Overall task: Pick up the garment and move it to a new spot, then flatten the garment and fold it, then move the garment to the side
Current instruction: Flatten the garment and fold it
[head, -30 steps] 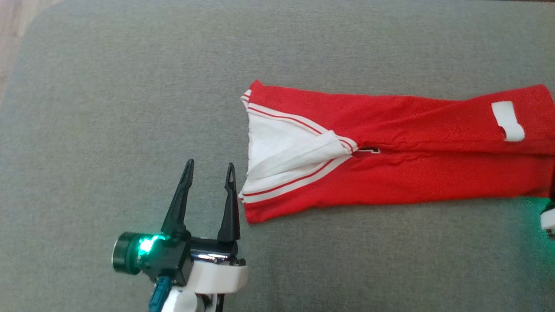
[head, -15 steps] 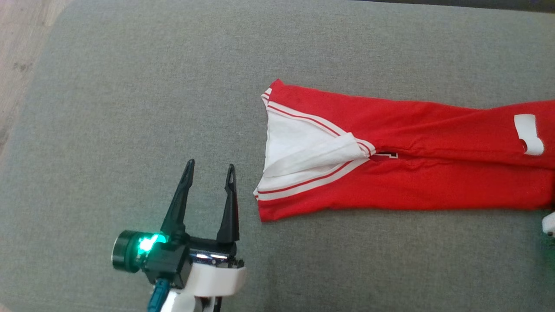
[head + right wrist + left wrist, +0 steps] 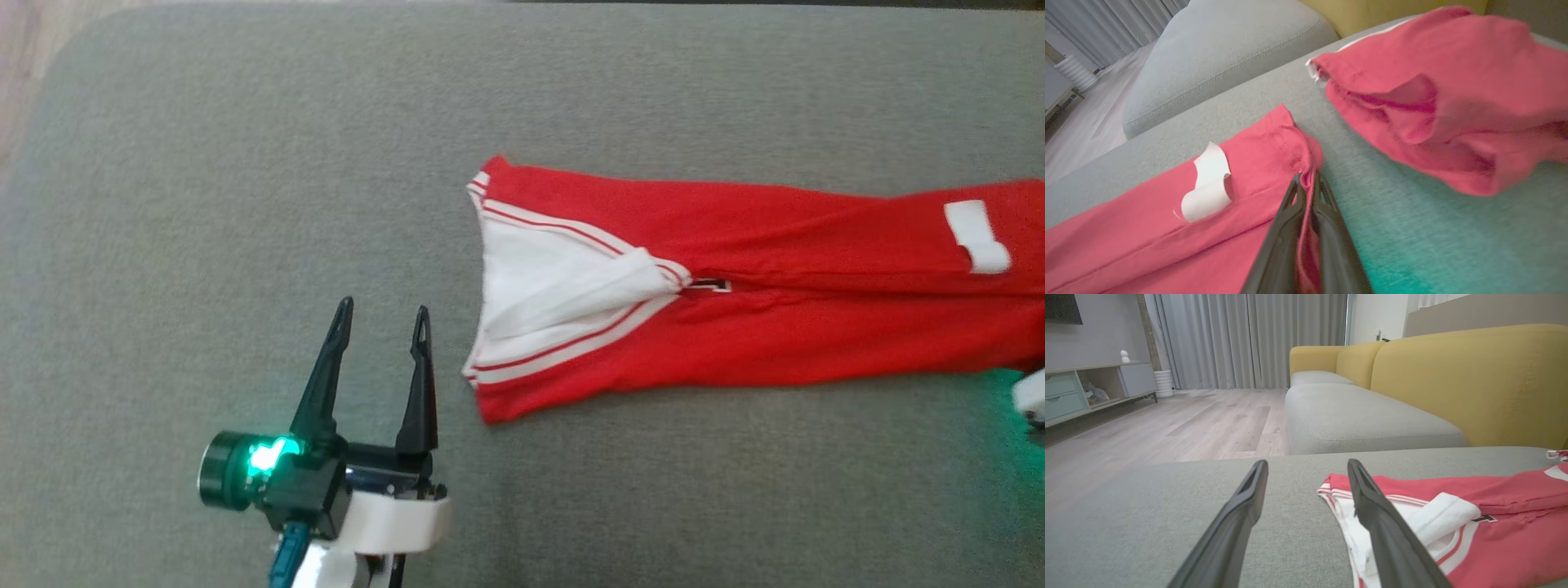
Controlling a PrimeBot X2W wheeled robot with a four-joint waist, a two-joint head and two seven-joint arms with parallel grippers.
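A red garment (image 3: 775, 327) with white striped trim and a white inner lining lies stretched left to right on the grey cushion (image 3: 245, 204). A white label (image 3: 976, 235) sits near its right end. My left gripper (image 3: 382, 315) stands open just left of the garment's collar end, touching nothing; the left wrist view has the garment (image 3: 1494, 522) beside its right finger. In the right wrist view my right gripper (image 3: 1308, 179) is shut on the garment's red edge (image 3: 1298, 151), with the label (image 3: 1206, 188) to its left. A second red piece of cloth (image 3: 1445, 94) lies beyond.
The grey cushion's left edge borders a wooden floor (image 3: 33, 49). Another grey seat (image 3: 1363, 420) and yellow sofa backs (image 3: 1474, 379) lie ahead in the left wrist view. Wide bare cushion stretches left of and behind the garment.
The head camera shifted. Against the left gripper, the garment's collar end slid right, then stayed about there, and the cloth looks about the same. The left gripper stays open.
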